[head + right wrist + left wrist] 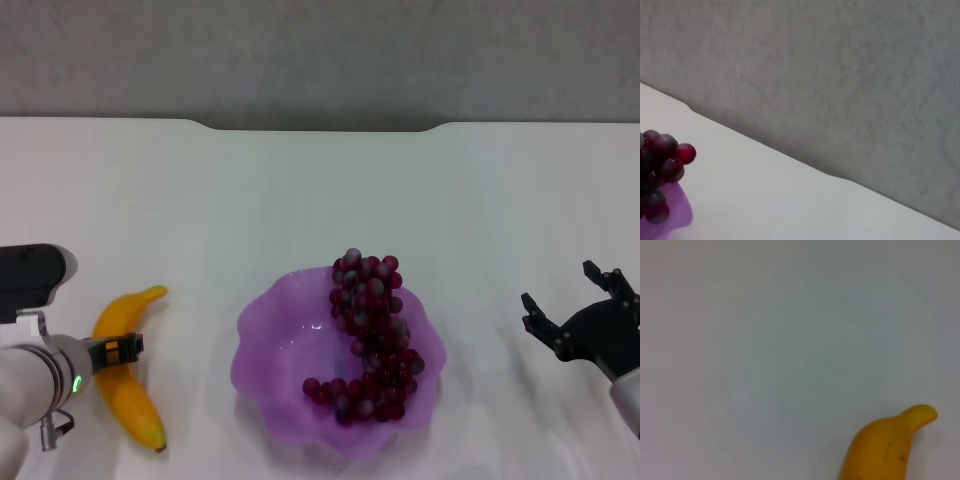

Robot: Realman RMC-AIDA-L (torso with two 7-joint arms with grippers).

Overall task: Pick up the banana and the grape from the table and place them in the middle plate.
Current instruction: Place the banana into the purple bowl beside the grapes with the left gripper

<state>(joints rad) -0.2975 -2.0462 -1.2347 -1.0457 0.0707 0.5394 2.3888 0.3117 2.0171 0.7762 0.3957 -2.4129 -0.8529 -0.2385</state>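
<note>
The grapes [368,340] lie in the purple plate [270,350] near the middle of the tabletop's [300,200] near edge. The banana [128,370] lies flat toward the near left corner, the left gripper [110,352] over its middle; I cannot tell how its jaws stand. The right gripper [565,305] hovers near the right edge, jaws spread wide and holding nothing.

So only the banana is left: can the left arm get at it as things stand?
Yes. The left gripper is already over the middle of the banana, though I cannot tell how its jaws stand; the plate lies clear to one side.
</note>
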